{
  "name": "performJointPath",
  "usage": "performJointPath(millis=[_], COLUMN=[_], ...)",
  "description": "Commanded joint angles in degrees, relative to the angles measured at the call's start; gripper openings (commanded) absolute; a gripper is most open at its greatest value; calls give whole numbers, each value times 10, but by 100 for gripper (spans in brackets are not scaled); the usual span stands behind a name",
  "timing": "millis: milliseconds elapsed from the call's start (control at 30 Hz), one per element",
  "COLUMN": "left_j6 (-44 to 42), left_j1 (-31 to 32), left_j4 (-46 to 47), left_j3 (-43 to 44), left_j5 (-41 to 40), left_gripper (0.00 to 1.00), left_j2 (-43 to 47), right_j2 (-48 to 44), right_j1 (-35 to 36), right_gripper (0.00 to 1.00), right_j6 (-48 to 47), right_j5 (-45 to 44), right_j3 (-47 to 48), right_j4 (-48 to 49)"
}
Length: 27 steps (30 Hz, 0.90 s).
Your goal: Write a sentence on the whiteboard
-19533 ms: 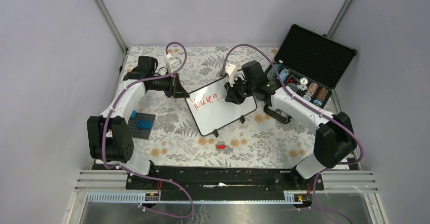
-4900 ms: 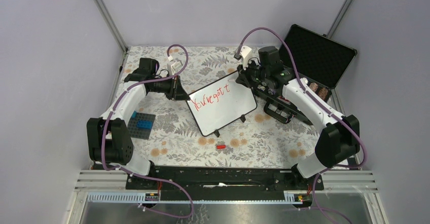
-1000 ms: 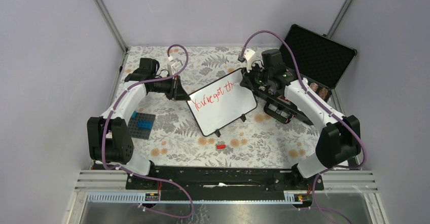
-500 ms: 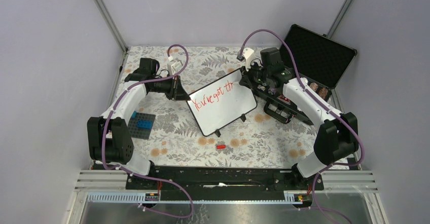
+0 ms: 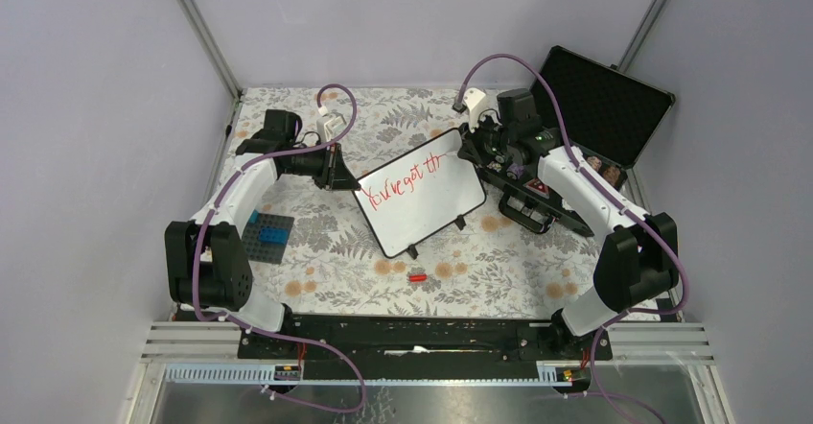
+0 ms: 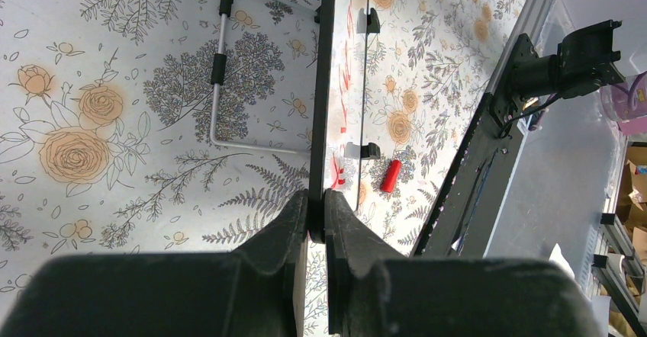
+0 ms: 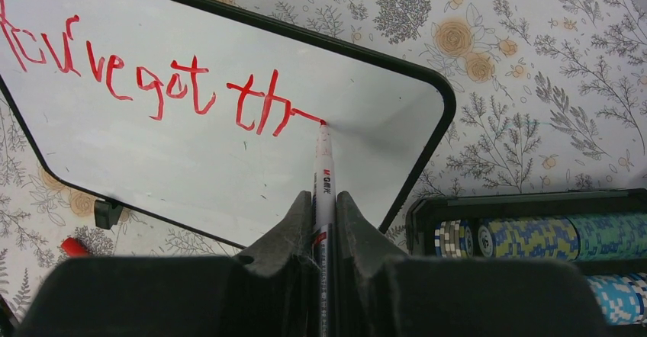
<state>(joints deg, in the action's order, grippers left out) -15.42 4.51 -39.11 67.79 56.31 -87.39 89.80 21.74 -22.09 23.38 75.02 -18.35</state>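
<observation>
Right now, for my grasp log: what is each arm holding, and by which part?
The left gripper pinches the whiteboard by its black rim at a corner; the right gripper holds a marker by its barrel, tip on the board.

The whiteboard [image 7: 191, 154] is showing a smooth, glossy white face; the floral tablecloth [image 7: 534, 108] is looking matt, the marker [image 7: 323, 178] plastic.

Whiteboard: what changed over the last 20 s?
The writing grew from "You've g" to "You've got th". The right gripper, shut on the marker, moved right along the whiteboard. The left gripper stayed clamped on its edge; whiteboard and red cap did not move.
</observation>
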Motion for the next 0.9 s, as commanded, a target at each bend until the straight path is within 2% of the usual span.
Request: performJointPath(millis=[0,867], left_j6=[-19,-20], left_j1=[5,7], left_j4=[19,19], left_j3=[13,14], left_j5=[-25,-29], left_gripper=[0,0], left_j2=[-10,-12], right_j2=[1,-24], right_j1=[-3,0], right_gripper=[0,0], right_j6=[-1,-21], right_j5=[16,16], right_j3=[17,-38], right_j4=[12,6])
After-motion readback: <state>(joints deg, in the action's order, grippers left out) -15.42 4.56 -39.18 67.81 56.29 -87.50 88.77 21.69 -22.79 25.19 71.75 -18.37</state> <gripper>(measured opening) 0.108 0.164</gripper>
